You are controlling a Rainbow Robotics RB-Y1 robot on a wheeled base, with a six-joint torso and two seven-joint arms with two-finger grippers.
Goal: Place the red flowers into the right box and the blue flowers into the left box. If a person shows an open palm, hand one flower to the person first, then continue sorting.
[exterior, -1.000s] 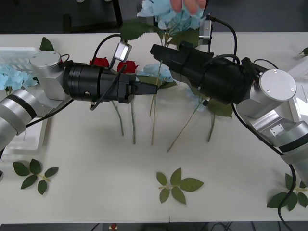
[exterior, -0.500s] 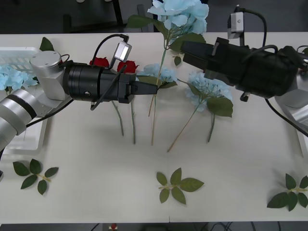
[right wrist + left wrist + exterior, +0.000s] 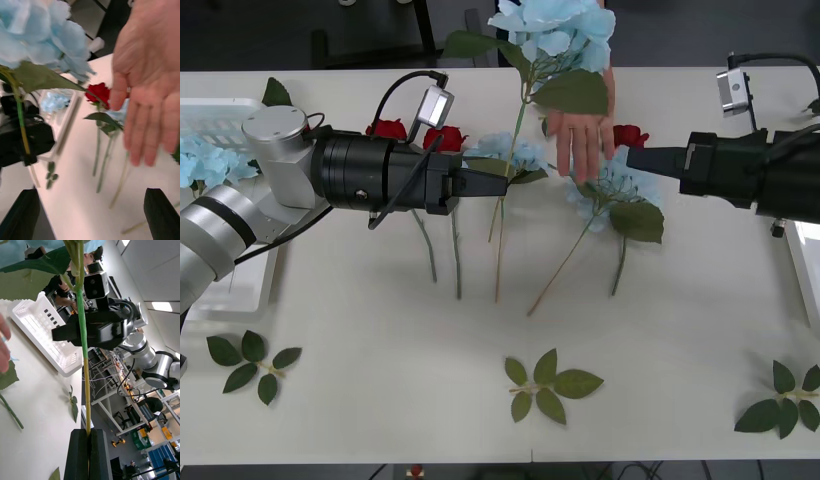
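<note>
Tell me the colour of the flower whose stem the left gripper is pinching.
Pale sky blue: the blue flower held by the left gripper, best seen in the front view.

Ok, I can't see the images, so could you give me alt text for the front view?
A person's open hand reaches over the table among blue flowers and red flowers. The left gripper holds a tall blue flower by its stem; the right gripper is moving back, opposite.

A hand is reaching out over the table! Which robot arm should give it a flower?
The left. Its gripper is shut on a blue flower whose head hangs right by the person's open hand. The right gripper is open, holding nothing.
</note>
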